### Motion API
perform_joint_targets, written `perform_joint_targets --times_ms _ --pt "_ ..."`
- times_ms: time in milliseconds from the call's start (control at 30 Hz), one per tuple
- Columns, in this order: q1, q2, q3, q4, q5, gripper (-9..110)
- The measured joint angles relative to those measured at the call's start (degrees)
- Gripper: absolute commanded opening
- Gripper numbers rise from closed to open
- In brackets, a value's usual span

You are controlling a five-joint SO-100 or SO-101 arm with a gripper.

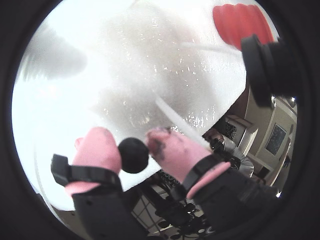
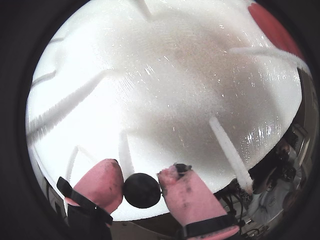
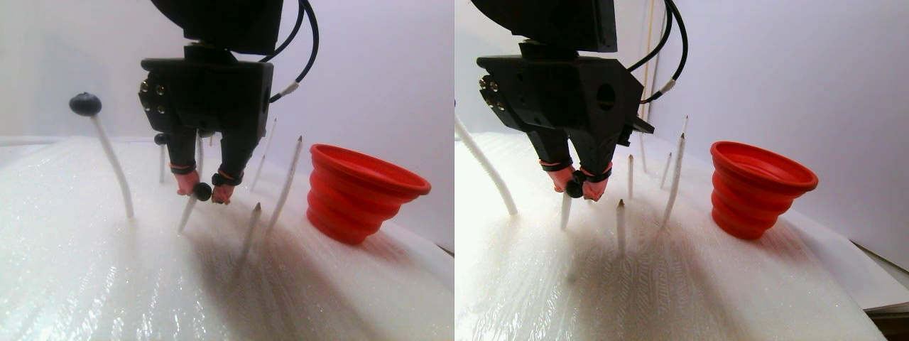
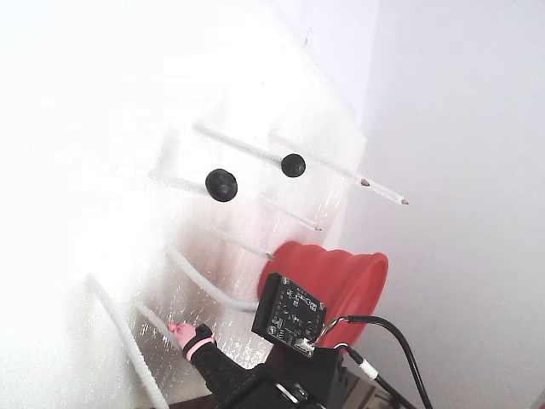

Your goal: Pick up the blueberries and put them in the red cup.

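Observation:
My gripper (image 1: pixel 133 146) is shut on one blueberry (image 1: pixel 133 156), a matte black ball pinched between the pink fingertips in both wrist views. The stereo pair view shows this held blueberry (image 3: pixel 203 190) a little above the white foam, beside a leaning rod. Another blueberry (image 3: pixel 85 104) sits on top of a tall bent rod at the left, and a small one (image 3: pixel 161 139) shows behind the gripper. In the fixed view two blueberries (image 4: pixel 221 184) (image 4: pixel 293 165) sit on rods. The red cup (image 3: pixel 362 192) stands upright to the right of the gripper, and its rim (image 1: pixel 240 22) shows at the top right in a wrist view.
Several thin white rods (image 3: pixel 286 185) stick up from the white foam sheet (image 3: pixel 106 284) around and between the gripper and the cup. One rod (image 2: pixel 230 155) lies just right of the fingertips. The foam's edge (image 3: pixel 852 284) falls away at the right.

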Motion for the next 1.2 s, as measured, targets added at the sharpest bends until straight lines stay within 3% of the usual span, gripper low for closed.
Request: perform_joint_targets --times_ms 467,1200 --pt "0.00 -0.35 0.00 -0.62 -0.53 10" --pt "0.79 15.91 0.09 14.06 1.05 9"
